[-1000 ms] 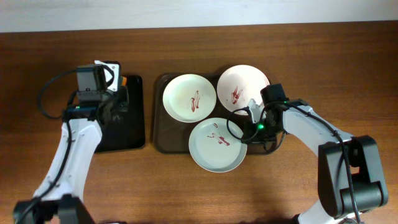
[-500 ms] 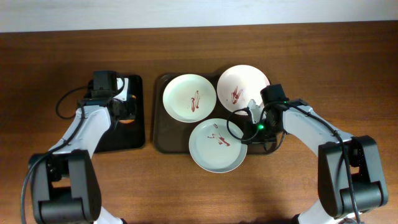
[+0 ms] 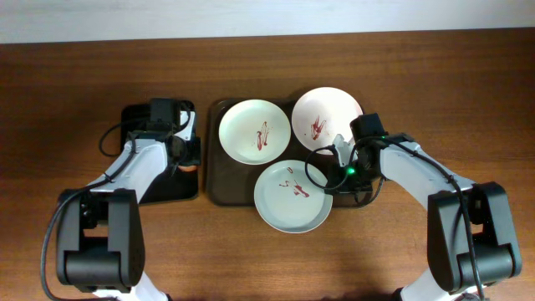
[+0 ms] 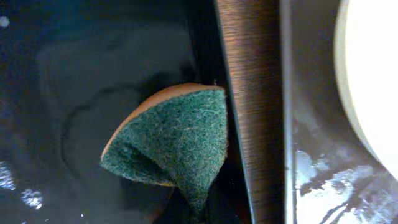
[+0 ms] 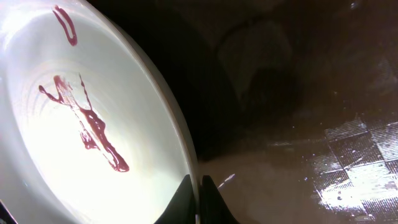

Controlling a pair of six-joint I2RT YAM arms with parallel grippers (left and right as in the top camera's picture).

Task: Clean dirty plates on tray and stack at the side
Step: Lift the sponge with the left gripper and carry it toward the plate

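Three white plates with dark-red smears lie on the dark-brown tray (image 3: 216,188): one at the back left (image 3: 255,131), one at the back right (image 3: 326,111), one at the front (image 3: 292,195). My right gripper (image 3: 338,167) (image 5: 199,198) is shut on the right rim of the front plate (image 5: 93,112), one finger on each side of the rim. My left gripper (image 3: 185,157) (image 4: 198,210) is shut on a folded green sponge with an orange back (image 4: 174,140), held over the right edge of the black tray (image 3: 159,184).
A narrow strip of wooden table (image 4: 249,93) separates the black tray (image 4: 93,74) from the brown tray's rim (image 4: 287,93). The back-left plate's edge (image 4: 373,74) shows at the right of the left wrist view. Open wood surrounds both trays.
My left arm has swung right across the black tray, carrying the sponge to its right edge. The right arm and the plates have not moved.
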